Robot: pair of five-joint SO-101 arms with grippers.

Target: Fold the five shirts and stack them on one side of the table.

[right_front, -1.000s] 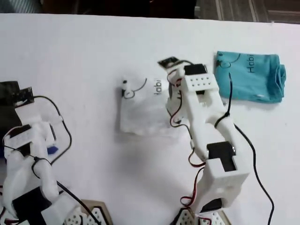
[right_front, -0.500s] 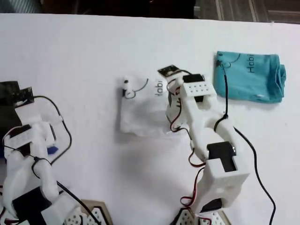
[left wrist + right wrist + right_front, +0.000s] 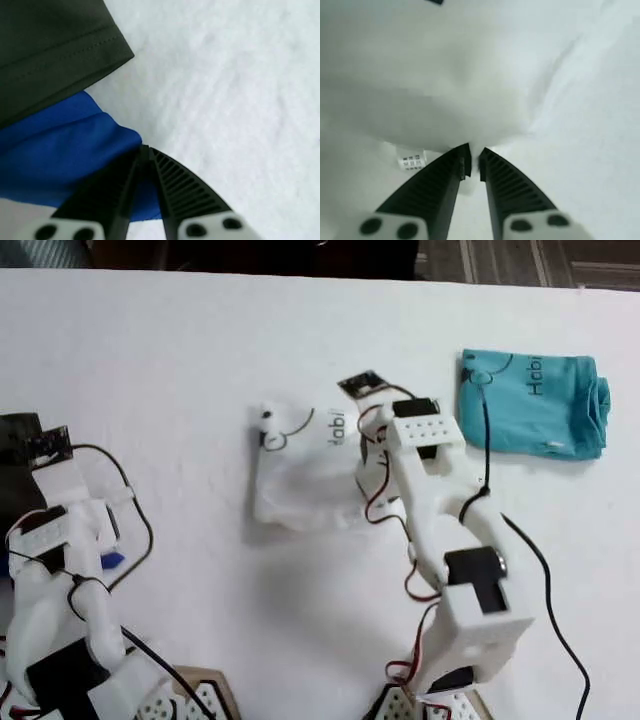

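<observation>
Over the last second my right arm has drawn back toward its base, and its wrist now sits nearer me along the edge of the white shirt (image 3: 300, 480) that faces the teal one. The shirt has barely moved with it: only its near edge has crept a little toward the left arm. I read this as the middle of a fold, with the cloth being pulled over itself rather than dragged off across the table (image 3: 150, 360).

The right gripper (image 3: 474, 152) is clenched almost fully, with only a sliver between the jaws. White fabric bulges right at the tips, so I judge it is pinching a thin layer of the white shirt, with the care label (image 3: 412, 161) just beside it.

The teal shirt (image 3: 530, 405) already lies folded on the right arm's side, well apart from the white one.

The left gripper (image 3: 146, 150) has its jaws pressed together over the blue shirt (image 3: 60, 150), next to the black shirt (image 3: 50, 45). I cannot tell whether it pinches any cloth.
</observation>
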